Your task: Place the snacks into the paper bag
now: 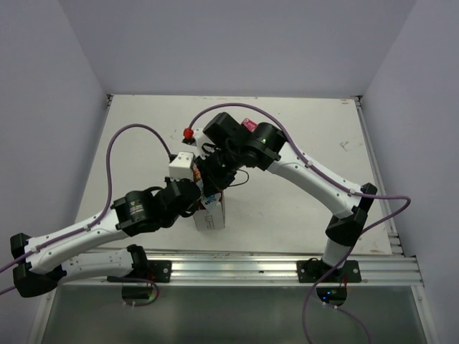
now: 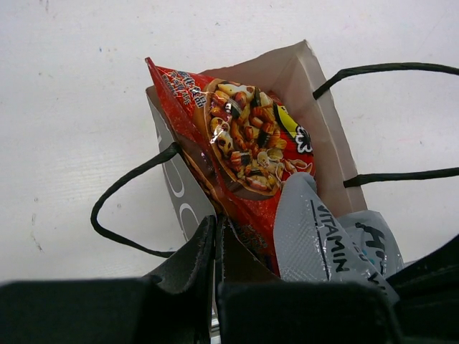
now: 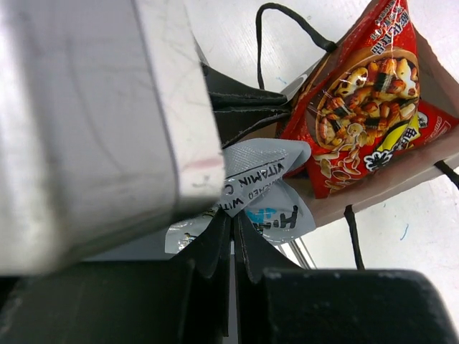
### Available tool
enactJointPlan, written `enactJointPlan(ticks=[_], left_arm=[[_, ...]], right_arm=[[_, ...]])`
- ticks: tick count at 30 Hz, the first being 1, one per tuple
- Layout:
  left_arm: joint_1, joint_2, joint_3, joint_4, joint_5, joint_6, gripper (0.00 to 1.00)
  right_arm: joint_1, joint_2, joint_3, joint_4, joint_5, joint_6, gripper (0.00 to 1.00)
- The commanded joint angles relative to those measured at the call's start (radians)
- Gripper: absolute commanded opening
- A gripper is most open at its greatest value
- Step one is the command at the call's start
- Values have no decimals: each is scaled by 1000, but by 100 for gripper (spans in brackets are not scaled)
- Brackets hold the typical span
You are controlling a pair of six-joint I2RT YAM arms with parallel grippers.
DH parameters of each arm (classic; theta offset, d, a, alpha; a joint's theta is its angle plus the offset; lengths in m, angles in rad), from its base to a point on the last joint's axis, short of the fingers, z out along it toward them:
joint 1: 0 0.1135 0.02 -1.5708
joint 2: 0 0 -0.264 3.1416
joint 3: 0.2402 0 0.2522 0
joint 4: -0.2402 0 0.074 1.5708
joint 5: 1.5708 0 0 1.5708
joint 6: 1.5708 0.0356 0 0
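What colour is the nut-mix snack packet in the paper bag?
Red-orange. The snack packet shows best in the left wrist view.

I count one paper bag (image 2: 315, 107) and three snack packets: one red-orange packet (image 2: 244, 143), one pale blue-clear packet (image 2: 315, 236) and one magenta packet (image 1: 249, 124). I have two hands, my left hand (image 2: 215, 244) and my right hand (image 3: 231, 236), and there is one tabletop (image 1: 143, 143). One small red object (image 1: 189, 133) is too small for me to name.
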Motion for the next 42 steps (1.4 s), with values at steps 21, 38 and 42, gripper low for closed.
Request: enactJointPlan(ticks=[21, 38, 42], left_arm=[[-1, -51, -5, -34, 2, -53, 0], [-1, -73, -16, -30, 10, -45, 0], [-1, -82, -23, -28, 7, -44, 0]], right_arm=[[12, 131, 22, 150, 107, -67, 0], [11, 226, 48, 148, 177, -73, 0], [17, 174, -93, 168, 175, -78, 0]])
